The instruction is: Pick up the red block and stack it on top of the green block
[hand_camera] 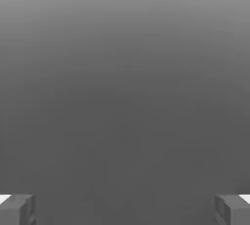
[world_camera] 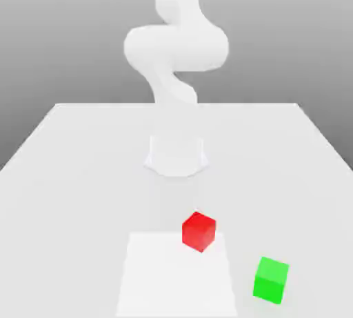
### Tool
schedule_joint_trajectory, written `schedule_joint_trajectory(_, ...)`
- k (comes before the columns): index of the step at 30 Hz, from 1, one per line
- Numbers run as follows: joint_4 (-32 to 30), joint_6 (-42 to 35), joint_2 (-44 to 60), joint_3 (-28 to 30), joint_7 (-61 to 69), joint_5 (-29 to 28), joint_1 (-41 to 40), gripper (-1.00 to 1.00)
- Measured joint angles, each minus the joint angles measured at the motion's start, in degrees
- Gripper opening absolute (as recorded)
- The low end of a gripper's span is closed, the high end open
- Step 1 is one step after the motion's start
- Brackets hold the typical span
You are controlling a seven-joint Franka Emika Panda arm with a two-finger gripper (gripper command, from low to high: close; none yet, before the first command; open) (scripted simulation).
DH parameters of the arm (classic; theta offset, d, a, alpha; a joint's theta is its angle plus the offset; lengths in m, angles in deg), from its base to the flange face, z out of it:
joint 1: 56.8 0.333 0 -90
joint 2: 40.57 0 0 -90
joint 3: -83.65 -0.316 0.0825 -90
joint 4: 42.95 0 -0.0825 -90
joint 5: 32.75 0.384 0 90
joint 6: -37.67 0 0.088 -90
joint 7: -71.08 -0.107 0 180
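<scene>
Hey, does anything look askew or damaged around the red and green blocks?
No damage stands out. The red block sits turned across the white square's far edge; the green block is slightly turned too.

Red cube (world_camera: 199, 232) and green cube (world_camera: 271, 281) lie apart.

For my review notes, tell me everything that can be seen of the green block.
The green block is a small, plain, bright green cube with smooth, matte-looking faces, the top one lighter than the sides. It sits on the pale table, turned at an angle, toward the exterior view's lower right, beside the white patch. Nothing rests on it, and the red block stands apart from it.
</scene>
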Motion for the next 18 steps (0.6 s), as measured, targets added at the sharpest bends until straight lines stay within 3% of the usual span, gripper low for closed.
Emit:
schedule_joint_trajectory(13, -23.7, 17.8, 22.4, -8.7, -23.1, 5.8, -2.4, 0.0)
schedule_joint_trajectory(18, -31.8, 29.0, 36.8, -12.0, -36.8, 2.2, -3.6, 0.0)
